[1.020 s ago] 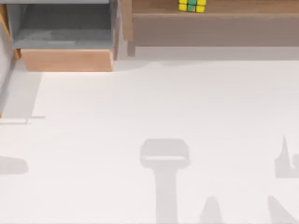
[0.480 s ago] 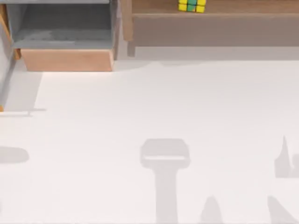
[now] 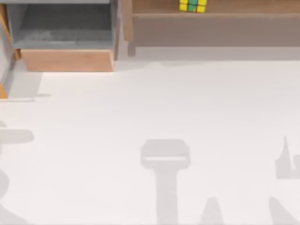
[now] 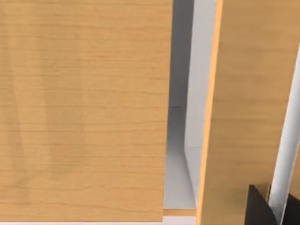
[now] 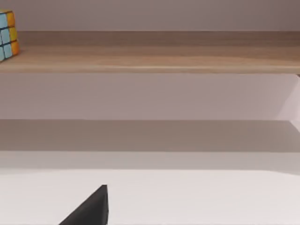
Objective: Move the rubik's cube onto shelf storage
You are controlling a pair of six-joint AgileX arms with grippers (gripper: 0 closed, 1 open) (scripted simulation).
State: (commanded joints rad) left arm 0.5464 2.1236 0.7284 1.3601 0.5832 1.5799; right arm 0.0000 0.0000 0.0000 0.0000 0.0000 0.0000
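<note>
Claw tips are all that show of either arm; the left claw is closed on a silver handle bar, but open or closed cannot be told for the right.

Top view: rubik's cube (image 3: pixel 192 5) sits on the upper board of the shelf storage (image 3: pixel 215 29), at the far edge of the white desk (image 3: pixel 154 103). Grey compartment (image 3: pixel 65 33) with a light wood front stands to the shelf's left. Nothing touches the cube.

Left wrist view: two dark tips of the left claw (image 4: pixel 262 208) at a corner, the silver handle bar between them; straight ahead, close up, light wood panels (image 4: pixel 84 112) with a narrow grey gap between them.

Right wrist view: one dark tip of the right claw (image 5: pixel 91 208) low over the desk; shelf board ahead and above it, cube (image 5: pixel 8 34) well off to one side on that board.

Judgement: placing looks done. Next move calls for the left arm to go on closing the wood door by its handle.
</note>
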